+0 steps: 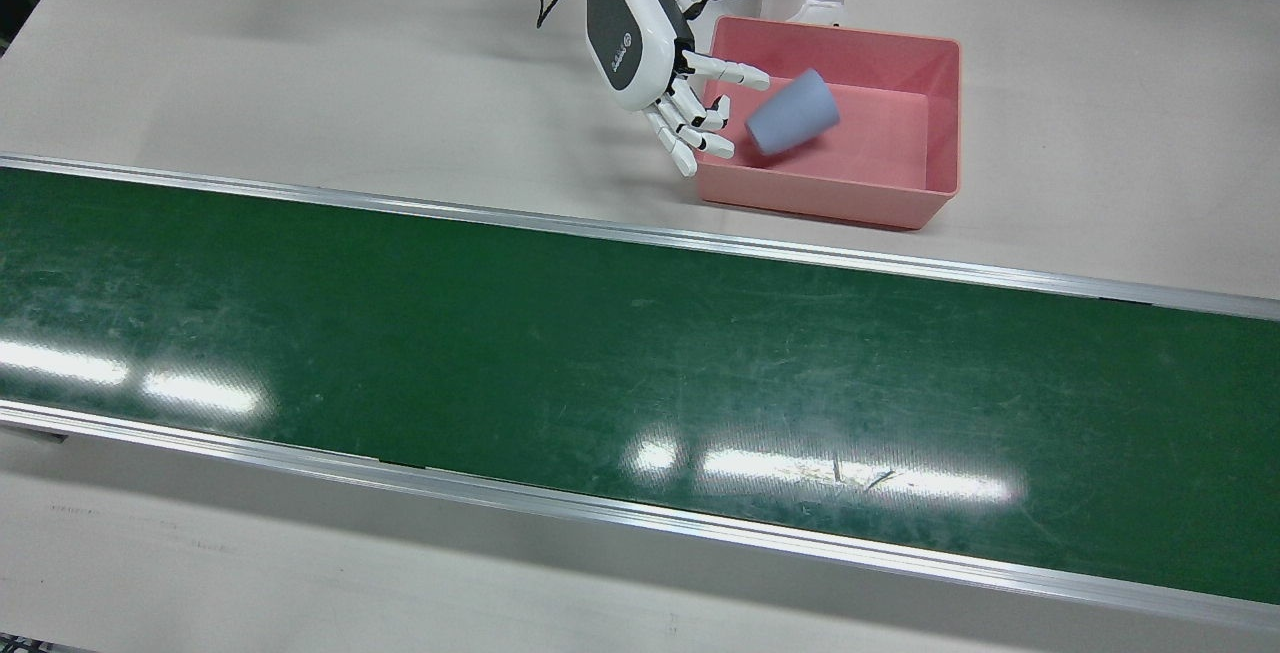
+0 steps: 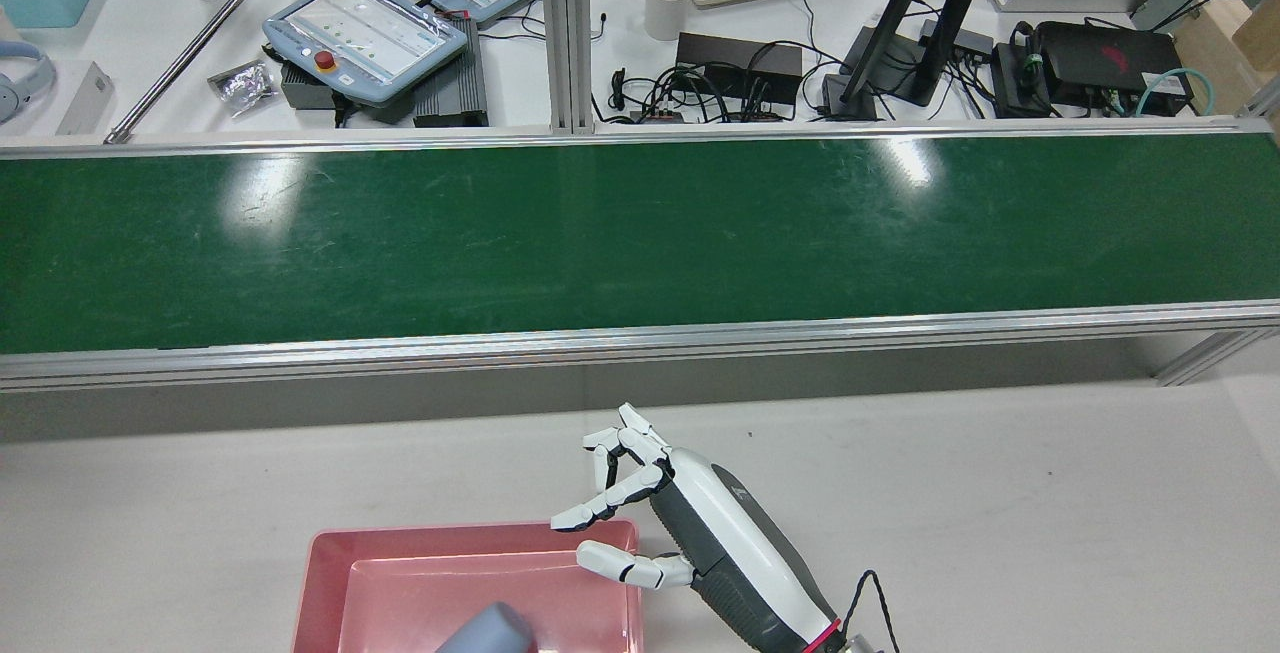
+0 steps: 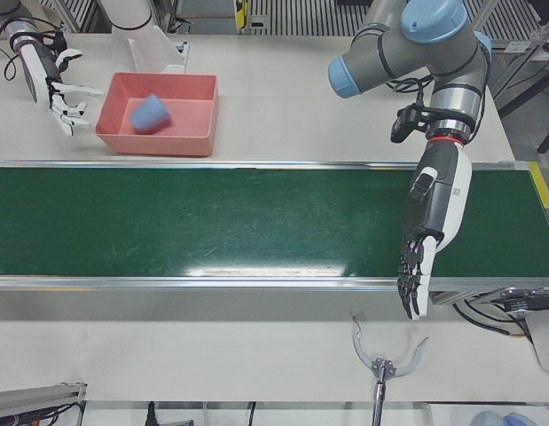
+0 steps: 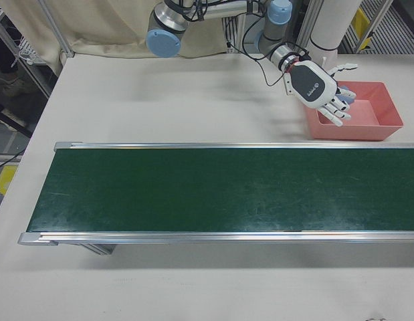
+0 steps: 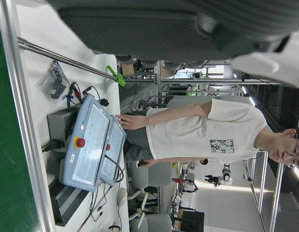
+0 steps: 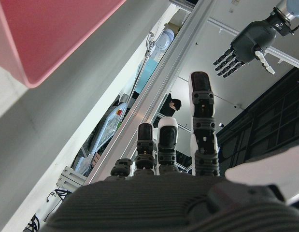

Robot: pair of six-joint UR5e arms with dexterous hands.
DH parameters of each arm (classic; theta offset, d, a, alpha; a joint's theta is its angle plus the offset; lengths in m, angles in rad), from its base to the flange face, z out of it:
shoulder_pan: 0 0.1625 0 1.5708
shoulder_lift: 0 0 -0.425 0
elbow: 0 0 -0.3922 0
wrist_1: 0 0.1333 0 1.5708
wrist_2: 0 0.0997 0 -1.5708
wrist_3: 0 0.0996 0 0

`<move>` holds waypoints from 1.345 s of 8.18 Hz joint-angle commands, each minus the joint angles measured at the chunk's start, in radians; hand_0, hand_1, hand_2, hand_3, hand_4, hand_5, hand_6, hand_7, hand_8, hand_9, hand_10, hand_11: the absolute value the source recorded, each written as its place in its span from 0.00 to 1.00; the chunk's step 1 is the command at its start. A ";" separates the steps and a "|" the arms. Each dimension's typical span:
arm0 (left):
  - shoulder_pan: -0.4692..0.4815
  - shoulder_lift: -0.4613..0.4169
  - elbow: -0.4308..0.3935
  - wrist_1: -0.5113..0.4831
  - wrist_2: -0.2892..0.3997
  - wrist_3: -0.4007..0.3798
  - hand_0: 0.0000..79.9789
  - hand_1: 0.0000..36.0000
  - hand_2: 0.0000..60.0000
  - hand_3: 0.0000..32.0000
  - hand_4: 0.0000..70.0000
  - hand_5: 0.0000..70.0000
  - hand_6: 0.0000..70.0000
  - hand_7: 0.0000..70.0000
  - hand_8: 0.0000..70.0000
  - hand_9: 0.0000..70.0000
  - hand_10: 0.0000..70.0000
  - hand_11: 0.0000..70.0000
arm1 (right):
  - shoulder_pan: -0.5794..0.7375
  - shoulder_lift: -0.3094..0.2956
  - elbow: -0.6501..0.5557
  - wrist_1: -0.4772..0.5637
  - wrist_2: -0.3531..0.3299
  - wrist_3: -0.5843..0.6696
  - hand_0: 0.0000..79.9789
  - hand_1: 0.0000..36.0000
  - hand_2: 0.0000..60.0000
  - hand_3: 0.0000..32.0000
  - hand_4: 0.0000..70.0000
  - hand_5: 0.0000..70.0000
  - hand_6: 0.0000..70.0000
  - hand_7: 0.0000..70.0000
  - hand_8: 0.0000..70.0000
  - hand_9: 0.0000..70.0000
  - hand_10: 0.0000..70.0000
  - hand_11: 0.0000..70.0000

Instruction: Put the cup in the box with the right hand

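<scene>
Right hand (image 1: 668, 83) seen with fingers spread, nothing held, positioned at box (image 1: 940, 113) edge. Cup (image 1: 792, 112) seen tilted and blurred inside box, apart from fingers (image 1: 735, 72); whether at rest cannot be told. Left hand (image 3: 423, 257) hung over belt (image 1: 600, 353), well apart, fingers extended, nothing held. Risks judged: cup could bounce or roll against wall if landing hard; box could be nudged across surface (image 1: 300, 63) if fingers clipped rim on withdrawal.

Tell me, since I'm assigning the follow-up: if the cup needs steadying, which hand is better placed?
Probably the right hand: open beside the pink plastic box, where the tilted blue-grey cup is. The left hand hangs far off, over the green conveyor belt.
</scene>
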 commanded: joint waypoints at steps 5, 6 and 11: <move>0.001 0.000 0.000 0.000 0.000 0.000 0.00 0.00 0.00 0.00 0.00 0.00 0.00 0.00 0.00 0.00 0.00 0.00 | 0.387 -0.260 0.263 -0.085 -0.130 0.246 0.07 0.00 0.10 0.00 0.71 0.00 0.24 1.00 0.19 0.48 0.10 0.13; 0.001 0.000 0.000 0.000 0.000 0.000 0.00 0.00 0.00 0.00 0.00 0.00 0.00 0.00 0.00 0.00 0.00 0.00 | 0.536 -0.251 0.205 -0.208 -0.249 0.422 0.12 0.00 0.04 0.00 0.71 0.00 0.24 1.00 0.20 0.49 0.12 0.15; 0.001 0.000 0.000 0.000 0.000 0.000 0.00 0.00 0.00 0.00 0.00 0.00 0.00 0.00 0.00 0.00 0.00 0.00 | 1.179 -0.185 -0.283 -0.181 -0.679 0.934 0.49 0.03 0.22 0.00 0.84 0.02 0.25 1.00 0.24 0.53 0.19 0.27</move>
